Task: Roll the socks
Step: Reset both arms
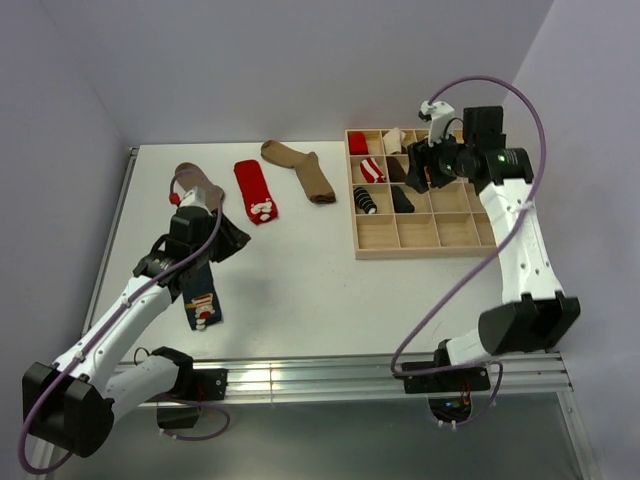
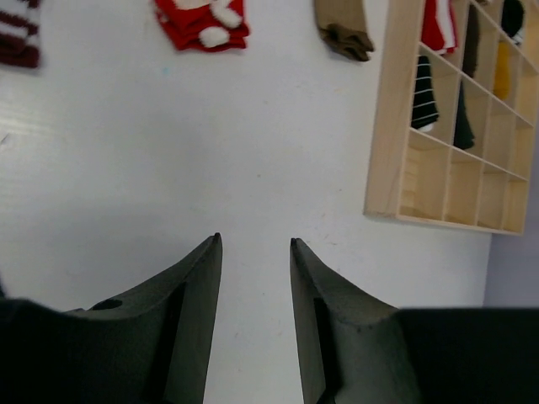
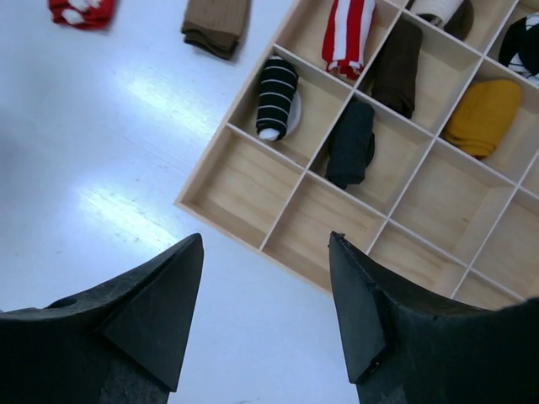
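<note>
The black sock with thin white stripes (image 1: pixel 366 198) lies rolled in a compartment of the wooden tray (image 1: pixel 420 249); it also shows in the right wrist view (image 3: pixel 276 97) and the left wrist view (image 2: pixel 425 93). The plain black sock (image 1: pixel 402 200) lies rolled in the compartment beside it (image 3: pixel 352 143). A red sock (image 1: pixel 256 190), a tan sock (image 1: pixel 300 168) and a navy sock (image 1: pixel 200 300) lie flat on the table. My left gripper (image 1: pixel 233 240) (image 2: pixel 255 240) is open and empty above the table. My right gripper (image 1: pixel 416 180) (image 3: pixel 265 240) is open and empty above the tray.
Other tray compartments hold rolled socks: red-and-white striped (image 3: pixel 347 34), dark brown (image 3: pixel 396 55), yellow (image 3: pixel 482 118). A brown sock with a maroon-striped end (image 1: pixel 195 180) lies at the far left. The tray's near row of compartments (image 3: pixel 244 189) holds nothing.
</note>
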Robot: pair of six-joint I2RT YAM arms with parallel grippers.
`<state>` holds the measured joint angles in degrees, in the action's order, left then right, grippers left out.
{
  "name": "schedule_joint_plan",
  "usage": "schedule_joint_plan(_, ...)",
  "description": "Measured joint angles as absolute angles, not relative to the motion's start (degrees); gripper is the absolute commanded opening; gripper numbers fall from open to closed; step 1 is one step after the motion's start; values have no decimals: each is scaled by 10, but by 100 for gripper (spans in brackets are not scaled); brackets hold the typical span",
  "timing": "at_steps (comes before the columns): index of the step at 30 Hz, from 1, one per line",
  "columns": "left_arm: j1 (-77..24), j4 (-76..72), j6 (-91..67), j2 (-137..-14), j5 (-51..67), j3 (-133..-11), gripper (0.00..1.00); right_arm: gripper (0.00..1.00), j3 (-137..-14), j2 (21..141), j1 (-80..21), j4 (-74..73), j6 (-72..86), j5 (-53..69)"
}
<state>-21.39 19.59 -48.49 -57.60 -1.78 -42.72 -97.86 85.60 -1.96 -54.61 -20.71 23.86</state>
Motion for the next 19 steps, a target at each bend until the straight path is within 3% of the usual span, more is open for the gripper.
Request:
schedule_joint_plan(12,-275,188,-402,-630,29,-589,45,76,-813,592,-19,-480,-142,248)
schedule_joint_plan(19,-289,193,-378,-641,39,-619,45,80,-746,513,-19,-462,-126,232)
